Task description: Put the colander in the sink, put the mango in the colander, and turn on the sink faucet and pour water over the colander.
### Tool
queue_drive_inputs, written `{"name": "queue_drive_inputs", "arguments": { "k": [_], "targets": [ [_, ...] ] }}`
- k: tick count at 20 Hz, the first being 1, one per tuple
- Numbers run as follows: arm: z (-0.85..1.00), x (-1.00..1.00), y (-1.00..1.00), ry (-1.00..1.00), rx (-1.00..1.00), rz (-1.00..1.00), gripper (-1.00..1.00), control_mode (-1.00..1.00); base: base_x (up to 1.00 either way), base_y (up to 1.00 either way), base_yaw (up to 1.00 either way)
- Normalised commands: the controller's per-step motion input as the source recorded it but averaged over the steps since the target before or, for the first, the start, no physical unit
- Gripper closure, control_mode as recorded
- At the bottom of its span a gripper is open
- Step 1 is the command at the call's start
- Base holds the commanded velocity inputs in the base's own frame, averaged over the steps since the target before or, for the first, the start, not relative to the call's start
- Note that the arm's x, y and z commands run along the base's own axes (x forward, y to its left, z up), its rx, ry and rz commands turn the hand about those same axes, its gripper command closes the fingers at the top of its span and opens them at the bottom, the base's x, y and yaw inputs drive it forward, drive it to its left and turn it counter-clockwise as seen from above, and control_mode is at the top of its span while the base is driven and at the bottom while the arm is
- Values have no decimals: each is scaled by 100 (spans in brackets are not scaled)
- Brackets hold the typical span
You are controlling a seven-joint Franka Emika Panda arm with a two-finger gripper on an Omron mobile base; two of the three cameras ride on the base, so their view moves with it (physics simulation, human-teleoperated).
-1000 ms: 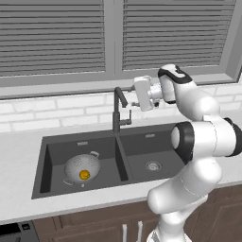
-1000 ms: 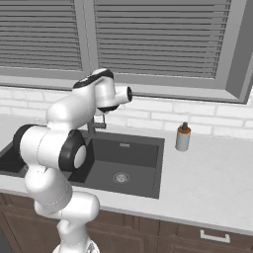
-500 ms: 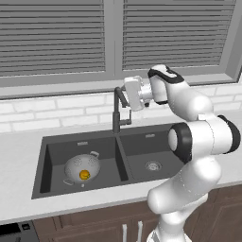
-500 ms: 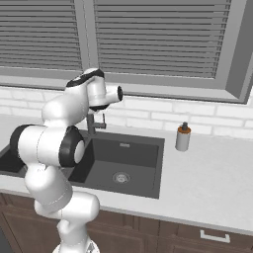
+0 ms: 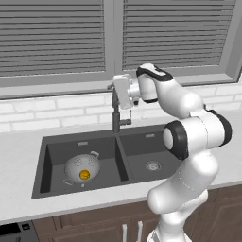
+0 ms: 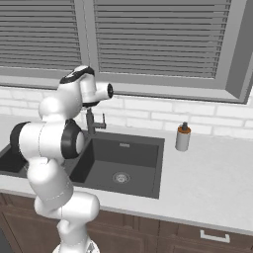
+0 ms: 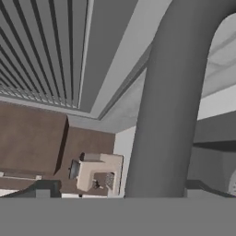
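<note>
We see the colander (image 5: 82, 168) sitting in the left basin of the sink (image 5: 52, 158), and the mango (image 5: 84, 175) lies inside the colander, just toward its front; the right basin holds only its round steel drain (image 5: 152, 165); the sink faucet (image 5: 116, 116) rises from the rear rim between the two basins, its stem upright and its small side lever pointing right. The arm reaches over the sink from the right, and the end effector (image 5: 113, 88) is level with the top of the faucet, right at its curved spout; in the hand view the faucet's thick dark pipe (image 7: 168, 101) runs up close before the camera, so the end effector seems to be touching or just beside it, though we cannot tell whether its fingers are spread or pressed together. In the right base view a small grey soap bottle (image 6: 183, 137) stands on the tabletop (image 6: 207, 178) to the right of the sink, near the white brick wall (image 6: 163, 111).
</note>
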Motion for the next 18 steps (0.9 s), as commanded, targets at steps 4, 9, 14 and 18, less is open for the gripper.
{"name": "queue_drive_inputs", "arguments": {
  "k": [4, 9, 14, 18],
  "targets": [
    [-14, 57, 78, 0, 0, -3, -100, -100, 0, 0, 0],
    [-24, 45, 81, 0, 0, -5, -100, -100, 0, 0, 0],
    [-22, 11, 47, 0, 0, -4, -100, -100, 0, 0, 0],
    [-16, 5, 33, 0, 1, -5, -100, -100, 0, 0, 0]
  ]
}}
